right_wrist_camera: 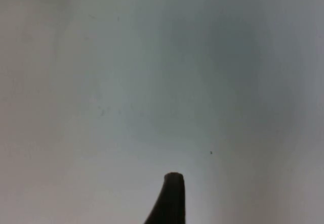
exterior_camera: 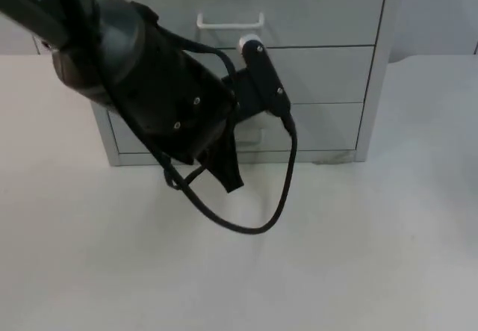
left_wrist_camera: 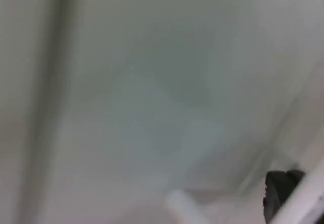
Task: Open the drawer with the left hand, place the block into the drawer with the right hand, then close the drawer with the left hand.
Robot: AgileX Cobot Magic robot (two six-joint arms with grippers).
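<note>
- The left gripper [exterior_camera: 237, 133] is at the front of the grey drawer cabinet [exterior_camera: 328, 77], low down, close against the lower drawer [exterior_camera: 328, 125]; whether its fingers are open or closed I cannot tell.
- Above this gripper, the upper drawer [exterior_camera: 321, 10] carries a white handle [exterior_camera: 230, 22]; all drawer fronts look flush, so closed.
- In the left wrist view a pale drawer surface [left_wrist_camera: 152, 82] is very near, with a black fingertip [left_wrist_camera: 281, 188] beside it.
- The right gripper [right_wrist_camera: 169, 204] waits above the white table [right_wrist_camera: 152, 82]; I cannot tell its state.
</note>
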